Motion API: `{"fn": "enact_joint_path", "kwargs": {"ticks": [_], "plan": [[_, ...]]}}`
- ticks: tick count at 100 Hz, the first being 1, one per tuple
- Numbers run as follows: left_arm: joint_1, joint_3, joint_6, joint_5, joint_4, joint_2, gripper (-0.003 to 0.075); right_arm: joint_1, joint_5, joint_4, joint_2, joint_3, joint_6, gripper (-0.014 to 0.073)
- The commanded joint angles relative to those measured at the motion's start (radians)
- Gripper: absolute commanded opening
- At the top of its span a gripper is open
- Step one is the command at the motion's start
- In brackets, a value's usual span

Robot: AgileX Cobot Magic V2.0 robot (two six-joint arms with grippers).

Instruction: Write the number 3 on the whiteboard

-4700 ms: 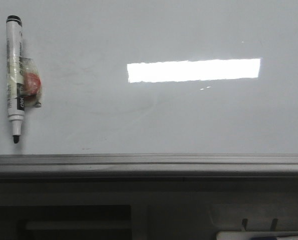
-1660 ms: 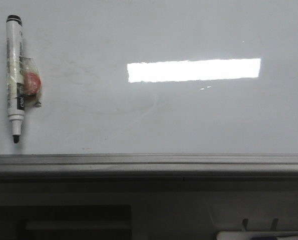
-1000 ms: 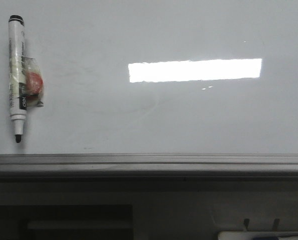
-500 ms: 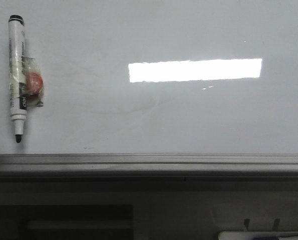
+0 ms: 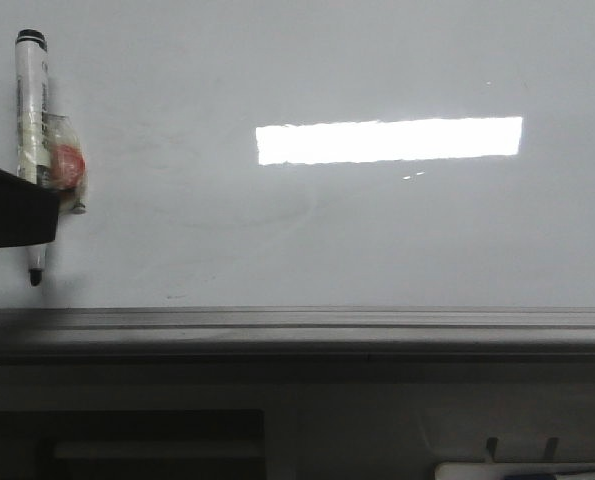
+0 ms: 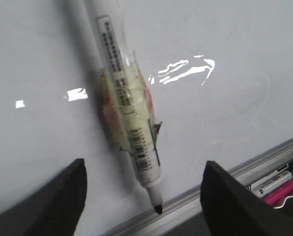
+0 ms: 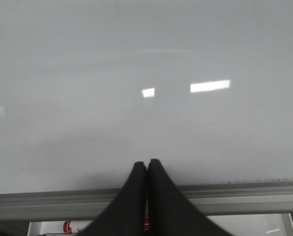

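We judge the step in hand to be the reach for the marker, since no number 3 can be seen anywhere on the whiteboard, whose surface shows only faint smudges and a bright rectangular light reflection. The marker sits against the board at its far left in the front view, upright with the uncapped black tip pointing down toward the grey edge rail, and a wad of clear tape with a red patch clings to the middle of its barrel. Our left pincer has its fingers spread wide, one on each side of the marker's lower end in the left wrist view, apart from the barrel and not yet gripping; in the front view only a dark part of it shows at the left edge, covering the lower barrel. Our right pincer has its fingers pressed together with nothing between them, over bare board near the rail. Below the rail, spare pens lie in a tray. The next move, as we see it, calls for closing on the barrel below the tape wad, then lifting the marker off the board without tilting the tip into the surface and carrying it toward the open middle area to begin the top hook of the 3.
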Motion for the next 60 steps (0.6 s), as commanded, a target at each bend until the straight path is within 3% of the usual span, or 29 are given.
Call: {"fn": "enact_joint_path", "kwargs": {"ticks": [1, 28, 37, 44, 55, 60], "plan": [[-0.026, -0.034, -0.006, -0.113, -0.013, 0.029, 0.0452, -0.007, -0.075, 0.006, 0.013, -0.032, -0.002, -0.0041], [-0.037, -0.034, -0.006, -0.174, -0.077, 0.108, 0.0452, -0.007, -0.075, 0.006, 0.013, -0.032, -0.002, -0.0041], [-0.037, -0.034, -0.006, -0.188, -0.097, 0.122, 0.042, -0.007, -0.075, 0.006, 0.013, -0.032, -0.002, -0.0041], [-0.037, -0.034, -0.006, -0.169, -0.12, 0.127, 0.0333, -0.007, -0.075, 0.006, 0.013, -0.032, -0.002, -0.0041], [-0.037, -0.034, -0.006, -0.145, -0.116, 0.127, 0.0055, -0.007, -0.073, 0.006, 0.013, -0.032, -0.002, -0.0041], [-0.037, -0.034, -0.006, -0.145, -0.103, 0.127, -0.0018, -0.007, -0.073, 0.006, 0.013, -0.034, -0.002, -0.0041]]}}
